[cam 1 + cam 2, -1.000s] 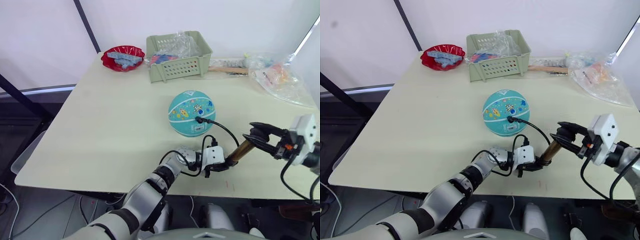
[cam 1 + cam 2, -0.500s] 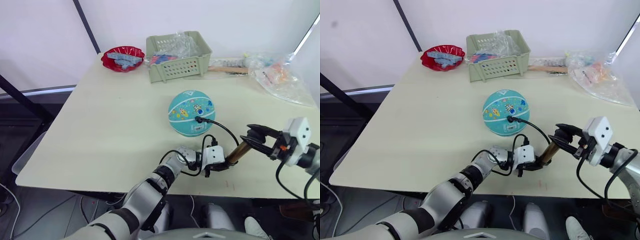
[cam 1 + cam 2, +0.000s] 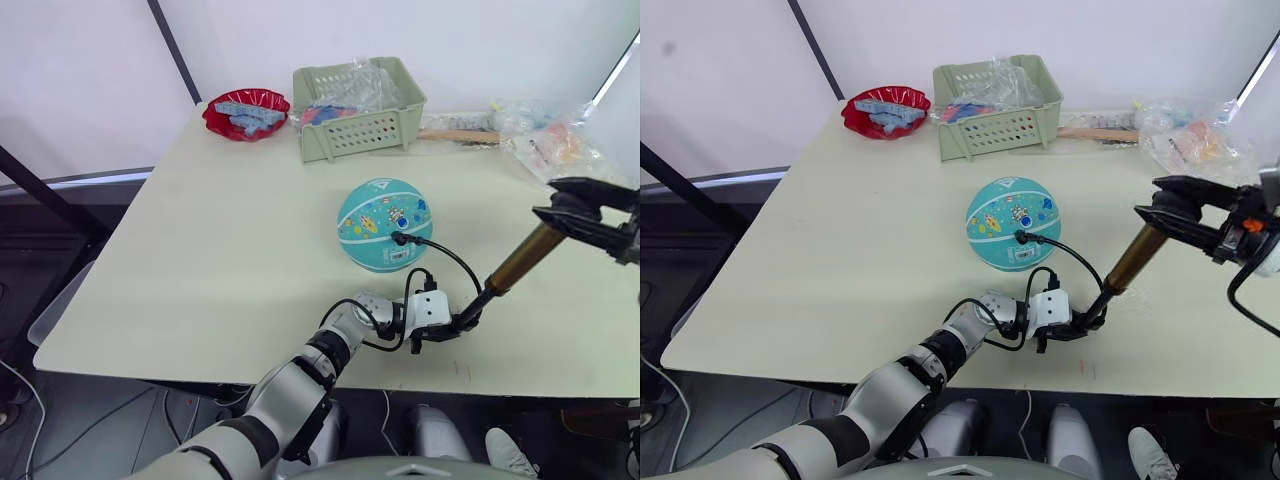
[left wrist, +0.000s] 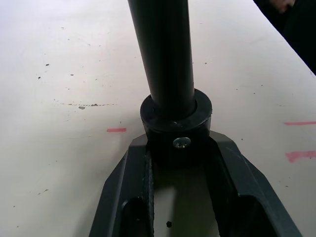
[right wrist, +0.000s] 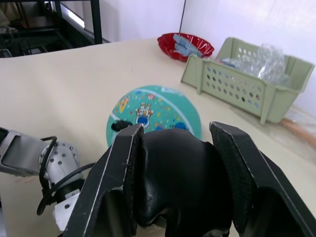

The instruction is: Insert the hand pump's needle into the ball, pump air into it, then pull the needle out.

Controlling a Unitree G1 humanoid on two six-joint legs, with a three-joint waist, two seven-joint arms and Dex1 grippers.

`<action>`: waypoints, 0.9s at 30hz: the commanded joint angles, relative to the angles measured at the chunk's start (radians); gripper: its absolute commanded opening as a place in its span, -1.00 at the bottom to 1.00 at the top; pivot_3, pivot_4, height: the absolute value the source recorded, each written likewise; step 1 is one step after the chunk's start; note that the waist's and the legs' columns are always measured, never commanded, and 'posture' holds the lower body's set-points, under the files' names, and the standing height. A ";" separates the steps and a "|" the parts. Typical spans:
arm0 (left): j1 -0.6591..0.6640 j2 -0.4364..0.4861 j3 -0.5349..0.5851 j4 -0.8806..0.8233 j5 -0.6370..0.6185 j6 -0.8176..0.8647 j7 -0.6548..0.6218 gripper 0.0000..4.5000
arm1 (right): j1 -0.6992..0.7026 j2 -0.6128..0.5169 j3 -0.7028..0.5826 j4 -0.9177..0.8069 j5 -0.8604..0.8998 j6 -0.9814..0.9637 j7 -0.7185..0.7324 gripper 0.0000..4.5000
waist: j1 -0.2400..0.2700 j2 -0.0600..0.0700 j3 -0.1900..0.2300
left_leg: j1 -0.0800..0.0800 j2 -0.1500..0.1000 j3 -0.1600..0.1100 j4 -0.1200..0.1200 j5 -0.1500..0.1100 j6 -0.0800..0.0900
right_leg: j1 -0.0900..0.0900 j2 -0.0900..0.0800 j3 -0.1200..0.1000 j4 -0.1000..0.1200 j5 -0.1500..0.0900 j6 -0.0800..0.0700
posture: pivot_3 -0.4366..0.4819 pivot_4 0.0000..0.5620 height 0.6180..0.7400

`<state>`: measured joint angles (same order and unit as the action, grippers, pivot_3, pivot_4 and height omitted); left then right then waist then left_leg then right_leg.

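- The ball [image 3: 384, 226], teal with cartoon prints, sits on the cream tabletop [image 3: 220, 250] near its middle, in front of the green basket [image 3: 357, 109].
- The needle [image 3: 399, 238] on its black fitting is stuck into the ball's near side, and the thin black hose [image 3: 452, 262] loops from it down to the pump's foot.
- The hand pump [image 3: 505, 276] stands tilted, its foot [image 4: 176, 120] on the tabletop near the front edge and its gold-bronze barrel leaning up toward the robot's right.
- The pump's rod is drawn out: a thin black shaft runs between the foot and the gold barrel.
- The left pincer [image 3: 440, 331] is clamped on the pump's black foot, a finger [image 4: 127, 186] on either side, pinning it to the tabletop.
- The right pincer [image 3: 578, 215] grips the black T-handle [image 5: 173, 174] at the barrel's upper end, its two fingers pressed against the handle's sides, raised above the tabletop.
- A red bowl [image 3: 245, 114] with blue pieces stands at the far left corner, beside the basket, which holds clear plastic wrapping.
- Clear plastic bags [image 3: 545, 145] lie at the far right of the tabletop.
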<state>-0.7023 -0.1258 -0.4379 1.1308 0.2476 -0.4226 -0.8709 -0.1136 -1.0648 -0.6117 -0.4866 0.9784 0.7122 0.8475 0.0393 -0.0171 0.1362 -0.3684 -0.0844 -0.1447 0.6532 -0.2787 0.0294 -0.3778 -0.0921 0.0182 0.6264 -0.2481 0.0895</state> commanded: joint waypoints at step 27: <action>0.064 0.010 -0.059 0.094 0.081 -0.002 0.040 -0.58 | 0.185 0.206 0.072 -0.111 -0.043 -0.023 -0.072 -0.28 | 0.002 -0.018 -0.003 | 0.005 -0.012 0.036 0.016 -0.019 0.029 | -0.017 -0.016 0.029 -0.002 0.017 0.019 | -0.05 -0.47 1.00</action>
<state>-0.6850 -0.1249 -0.4403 1.1345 0.2526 -0.4495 -0.8333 0.0406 -0.8748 -0.5919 -0.5764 0.9372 0.6739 0.7717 0.0413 -0.0349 0.1333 -0.3630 -0.0960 -0.1082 0.6690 -0.2982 0.0585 -0.3951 -0.1084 0.0470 0.6238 -0.2306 0.1082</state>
